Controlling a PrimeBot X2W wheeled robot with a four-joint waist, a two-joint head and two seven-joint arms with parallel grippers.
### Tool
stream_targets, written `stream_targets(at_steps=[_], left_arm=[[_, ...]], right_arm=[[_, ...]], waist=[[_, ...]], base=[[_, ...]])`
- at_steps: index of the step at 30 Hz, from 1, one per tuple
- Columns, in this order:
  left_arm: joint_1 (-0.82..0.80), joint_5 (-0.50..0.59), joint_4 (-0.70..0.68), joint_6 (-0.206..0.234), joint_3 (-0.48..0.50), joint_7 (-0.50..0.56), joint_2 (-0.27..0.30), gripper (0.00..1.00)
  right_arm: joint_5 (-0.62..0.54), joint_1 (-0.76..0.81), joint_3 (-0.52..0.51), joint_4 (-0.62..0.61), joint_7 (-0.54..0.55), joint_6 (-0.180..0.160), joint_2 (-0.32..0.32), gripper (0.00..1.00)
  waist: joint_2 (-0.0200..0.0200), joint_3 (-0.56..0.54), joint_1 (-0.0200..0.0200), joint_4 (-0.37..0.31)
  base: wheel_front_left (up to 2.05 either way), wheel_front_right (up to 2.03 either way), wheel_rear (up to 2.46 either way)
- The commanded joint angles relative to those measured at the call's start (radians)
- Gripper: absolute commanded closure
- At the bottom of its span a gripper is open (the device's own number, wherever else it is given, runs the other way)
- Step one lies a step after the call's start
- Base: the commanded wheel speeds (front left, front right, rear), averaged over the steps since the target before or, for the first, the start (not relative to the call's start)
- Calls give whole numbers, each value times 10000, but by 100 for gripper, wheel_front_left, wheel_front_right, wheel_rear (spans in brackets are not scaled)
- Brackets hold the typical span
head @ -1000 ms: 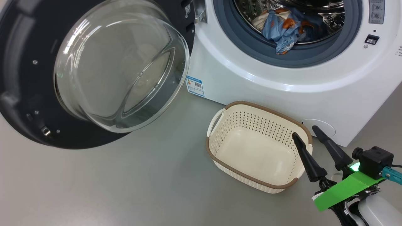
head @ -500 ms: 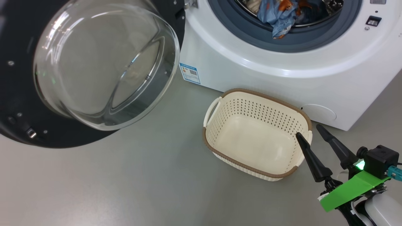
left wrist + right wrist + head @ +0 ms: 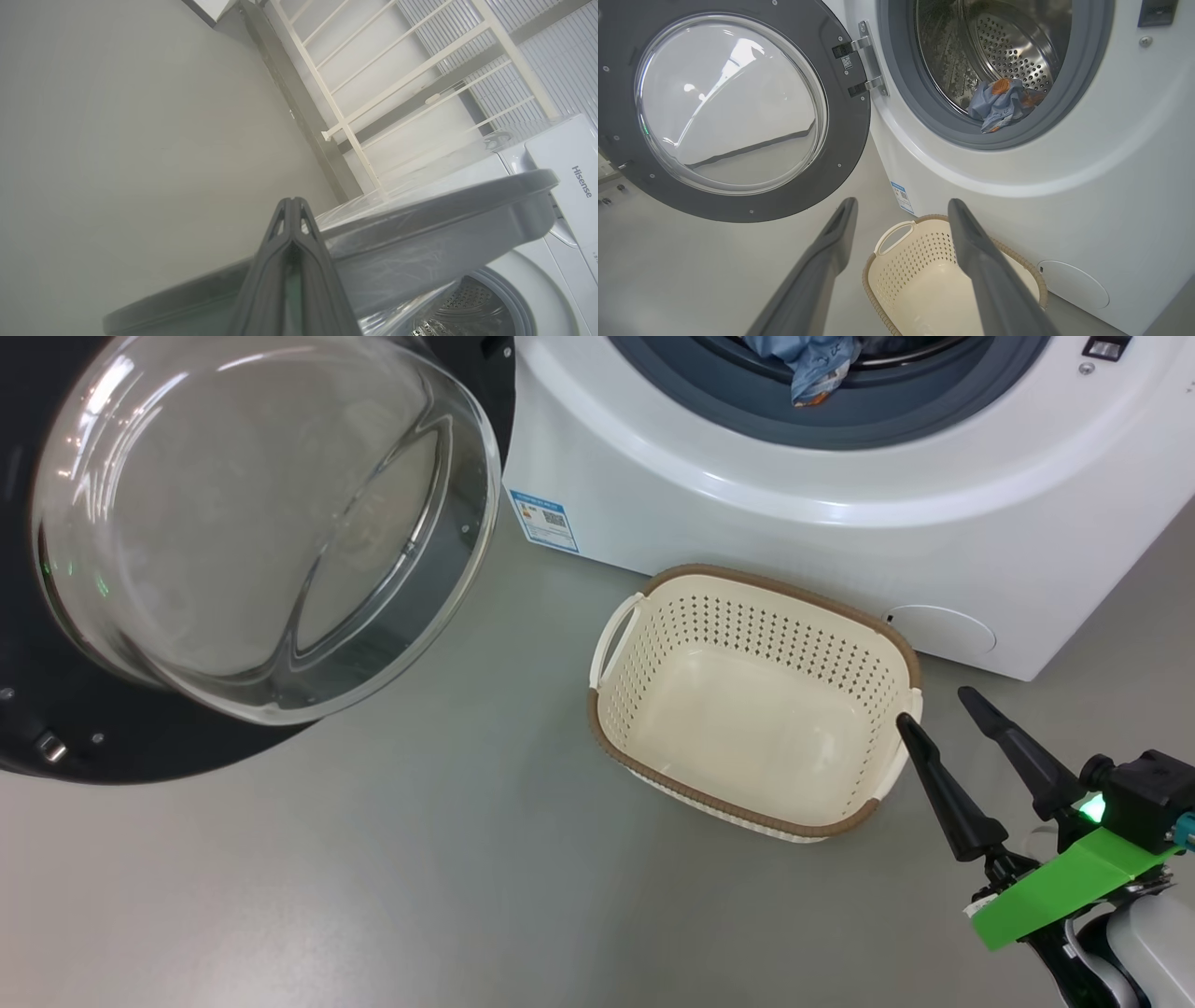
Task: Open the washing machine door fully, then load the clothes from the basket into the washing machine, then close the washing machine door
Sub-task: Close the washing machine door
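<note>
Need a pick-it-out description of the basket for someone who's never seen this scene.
Start at the big white washing machine, its round glass-windowed door swung open. On the grey floor just before its front panel sits the basket, small, rectangular, empty. Cream perforated walls, a brown woven-look rim and looped handles set it apart from the smooth machine and black-rimmed door.
</note>
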Motion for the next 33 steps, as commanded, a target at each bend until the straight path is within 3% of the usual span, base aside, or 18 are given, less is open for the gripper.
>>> stream_targets(at_steps=[1,13,33], left_arm=[[-218,-148,-211,-67,118,173,733,100],[177,-747,-614,-67,-467,1471,834,100],[1347,-1459,-2482,-67,-1494,3850,1048,100]], right_arm=[[-80,-98,97,-270,-80,56,-179,0],[-116,-149,65,-187,-80,56,-69,0],[-191,482,-585,-72,-80,56,368,0]], waist=[[0,19,0,-12],[0,-144,0,-17],[0,-1327,0,-378]], base=[[0,0,0],[0,0,0],[0,0,0]])
